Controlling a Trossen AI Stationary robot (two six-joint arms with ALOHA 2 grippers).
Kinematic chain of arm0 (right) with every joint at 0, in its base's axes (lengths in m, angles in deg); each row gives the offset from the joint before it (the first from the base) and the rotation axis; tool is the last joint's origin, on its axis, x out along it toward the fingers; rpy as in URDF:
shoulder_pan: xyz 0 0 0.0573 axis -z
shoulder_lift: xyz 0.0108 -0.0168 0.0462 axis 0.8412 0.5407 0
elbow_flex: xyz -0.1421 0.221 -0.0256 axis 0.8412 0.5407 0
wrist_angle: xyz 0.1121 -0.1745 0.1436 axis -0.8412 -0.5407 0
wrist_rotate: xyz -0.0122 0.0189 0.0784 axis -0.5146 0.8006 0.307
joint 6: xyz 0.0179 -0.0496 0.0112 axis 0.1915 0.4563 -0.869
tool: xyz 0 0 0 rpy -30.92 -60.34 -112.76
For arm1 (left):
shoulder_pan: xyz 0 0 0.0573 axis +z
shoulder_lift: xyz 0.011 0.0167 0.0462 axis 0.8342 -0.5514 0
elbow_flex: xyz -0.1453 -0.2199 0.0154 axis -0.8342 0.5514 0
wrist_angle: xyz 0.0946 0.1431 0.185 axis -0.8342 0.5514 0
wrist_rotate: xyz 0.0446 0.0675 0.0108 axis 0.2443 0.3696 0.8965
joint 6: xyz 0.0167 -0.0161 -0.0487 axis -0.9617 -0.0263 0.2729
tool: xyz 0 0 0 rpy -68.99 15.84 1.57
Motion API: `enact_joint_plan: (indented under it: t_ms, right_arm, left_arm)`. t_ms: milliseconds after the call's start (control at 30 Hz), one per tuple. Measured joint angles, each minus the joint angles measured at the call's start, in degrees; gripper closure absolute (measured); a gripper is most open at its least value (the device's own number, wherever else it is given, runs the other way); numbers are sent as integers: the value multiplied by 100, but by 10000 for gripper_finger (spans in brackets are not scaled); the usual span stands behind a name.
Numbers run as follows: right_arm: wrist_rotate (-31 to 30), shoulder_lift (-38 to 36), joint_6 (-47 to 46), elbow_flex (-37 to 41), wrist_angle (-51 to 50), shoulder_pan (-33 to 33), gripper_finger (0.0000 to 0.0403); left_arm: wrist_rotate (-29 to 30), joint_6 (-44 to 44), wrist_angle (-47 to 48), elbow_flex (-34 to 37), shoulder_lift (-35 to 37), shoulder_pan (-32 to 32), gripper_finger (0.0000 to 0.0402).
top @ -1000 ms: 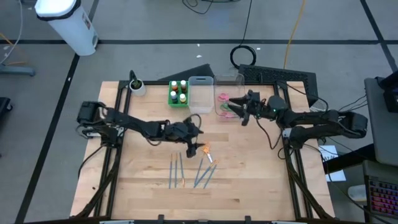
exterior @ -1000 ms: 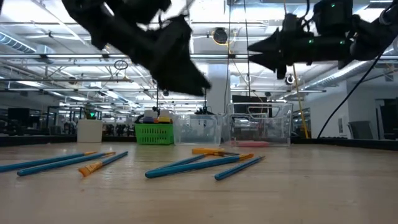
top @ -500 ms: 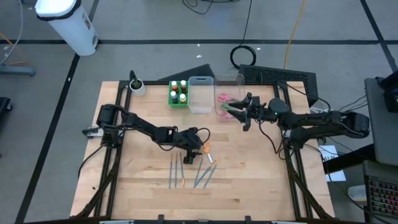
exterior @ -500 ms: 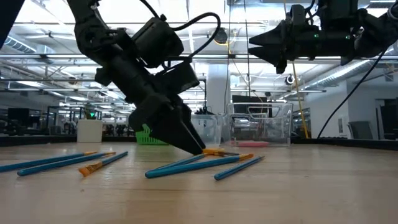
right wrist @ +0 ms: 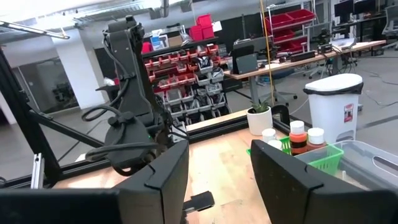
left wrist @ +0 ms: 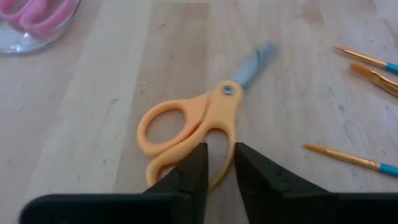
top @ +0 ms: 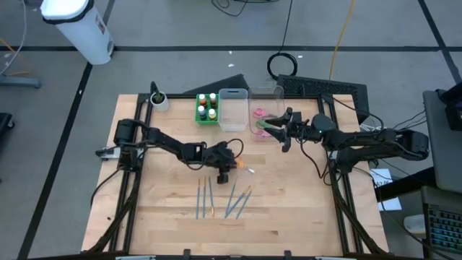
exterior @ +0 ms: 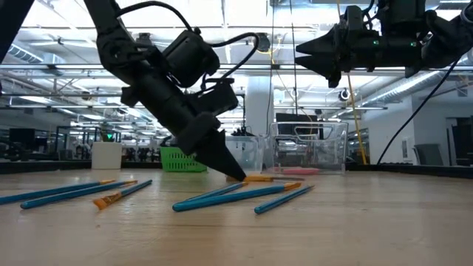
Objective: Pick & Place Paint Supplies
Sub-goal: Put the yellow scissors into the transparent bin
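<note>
Surface: pale wood-grain table (top: 289, 209), planked.
Room: hall lit overhead.
Left gripper (left wrist: 218, 163): fingers pinched on orange scissors (left wrist: 193, 127), looped plastic handles.
Right gripper (right wrist: 217, 174): held parted, aloft.

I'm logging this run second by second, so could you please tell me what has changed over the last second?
The left gripper came down from above the table to the orange scissors, its fingers now closed around one handle loop. The scissors still lie flat on the table. The right gripper shifted slightly and now hangs open over the clear bin. The brushes and bottles stayed put.
</note>
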Motion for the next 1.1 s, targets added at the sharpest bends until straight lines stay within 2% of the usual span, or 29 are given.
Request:
enact_joint_plan:
  t_ms: [300, 500, 633, 833, 933, 1100]
  right_arm:
    - [-9, 0, 0, 0, 0, 0, 238]
    - [-9, 0, -1, 2, 2, 0, 238]
    - [-11, 0, -3, 2, 48, 0, 238]
    - [-11, 0, -3, 2, 46, 0, 238]
    - [4, 0, -45, 2, 43, -2, 238]
    - [37, 0, 81, 2, -99, -21, 238]
  left_arm:
    - [-31, 84, 9, 2, -4, 23, 393]
    - [-63, 3, 26, 4, -4, 23, 378]
    - [-8, -363, 43, 14, 128, 26, 393]
    - [714, -570, 113, 29, 630, -38, 385]
    - [1101, -825, 109, 22, 900, -178, 395]
    - [2098, -1358, 72, 15, 1368, -516, 390]
